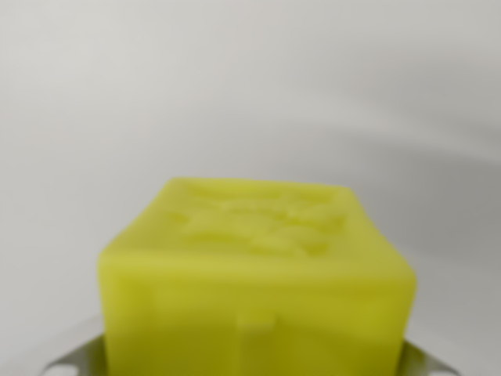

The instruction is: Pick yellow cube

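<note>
Grasp step: yellow cube [254,278] sits between the claw [254,362] tips; closure cannot be confirmed; next, verify grip, then lift

No text, label, brand, number or sign can be read in the wrist view. A raised, embossed pattern is seen on the top face of the yellow cube [258,274], but it is too blurred for any letters or figures to be made out. A small raised nub is also seen on the cube's near face, and no marking can be read on it. Nothing is printed on the plain pale surface behind the cube.
</note>
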Controlling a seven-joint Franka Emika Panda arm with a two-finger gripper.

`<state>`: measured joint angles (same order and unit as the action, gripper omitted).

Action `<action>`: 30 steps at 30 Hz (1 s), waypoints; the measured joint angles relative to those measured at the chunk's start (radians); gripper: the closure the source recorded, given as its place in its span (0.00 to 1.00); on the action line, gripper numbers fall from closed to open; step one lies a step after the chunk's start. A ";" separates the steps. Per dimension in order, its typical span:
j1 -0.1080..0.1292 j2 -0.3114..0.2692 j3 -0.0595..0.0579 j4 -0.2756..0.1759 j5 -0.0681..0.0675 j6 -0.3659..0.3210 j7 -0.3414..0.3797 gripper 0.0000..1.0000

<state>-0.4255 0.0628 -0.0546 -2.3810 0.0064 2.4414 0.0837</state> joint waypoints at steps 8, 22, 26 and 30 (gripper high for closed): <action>0.000 -0.039 0.000 0.013 -0.003 -0.052 0.002 1.00; 0.000 -0.099 0.000 0.044 -0.008 -0.143 0.006 1.00; 0.000 -0.114 0.000 0.055 -0.009 -0.169 0.006 1.00; 0.000 -0.123 0.000 0.062 -0.010 -0.184 0.007 1.00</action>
<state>-0.4257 -0.0605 -0.0546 -2.3195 -0.0031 2.2572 0.0906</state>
